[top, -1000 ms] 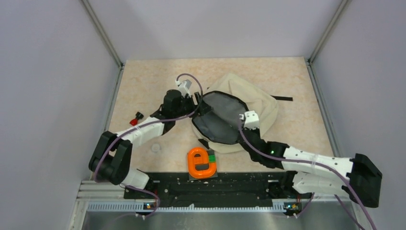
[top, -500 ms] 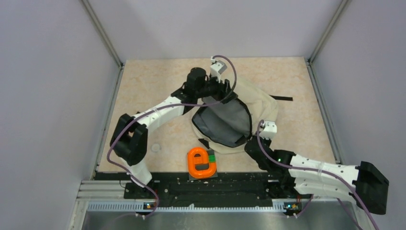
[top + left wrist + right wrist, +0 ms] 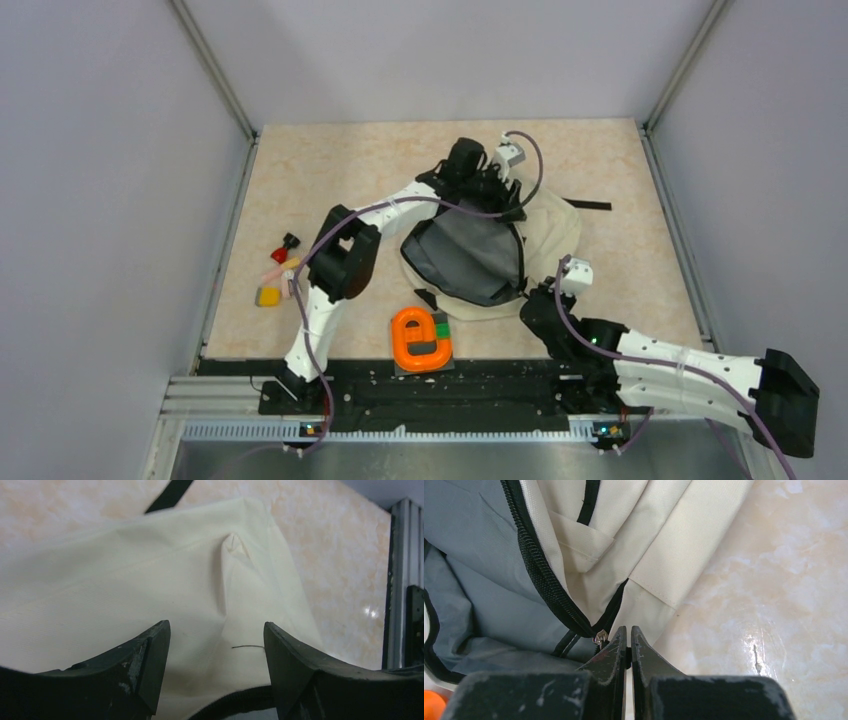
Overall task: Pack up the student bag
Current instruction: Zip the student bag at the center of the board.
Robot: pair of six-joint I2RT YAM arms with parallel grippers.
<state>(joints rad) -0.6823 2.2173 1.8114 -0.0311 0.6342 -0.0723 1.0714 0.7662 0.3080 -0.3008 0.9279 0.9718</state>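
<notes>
The student bag (image 3: 545, 235) is a cream fabric backpack lying mid-table, its main compartment unzipped and the grey lining (image 3: 470, 250) showing. My left gripper (image 3: 503, 197) is at the bag's far rim. In the left wrist view it (image 3: 216, 630) is open over cream fabric (image 3: 150, 580), with the black zipper trim (image 3: 235, 705) low between the jaws. My right gripper (image 3: 530, 298) is at the bag's near right corner. In the right wrist view it (image 3: 629, 630) is shut on a small black zipper pull beside the metal slider (image 3: 600, 639).
An orange e-shaped object (image 3: 418, 340) lies on a dark and green block (image 3: 441, 329) near the front edge. Small red (image 3: 285, 247) and yellow (image 3: 268, 296) items lie at the left. A black strap (image 3: 592, 205) trails right of the bag. Walls enclose three sides.
My left arm swung right, from the bag's left rim to its far rim. My right gripper drew back along the zipper to the near right corner. The small items at the left came into view.
</notes>
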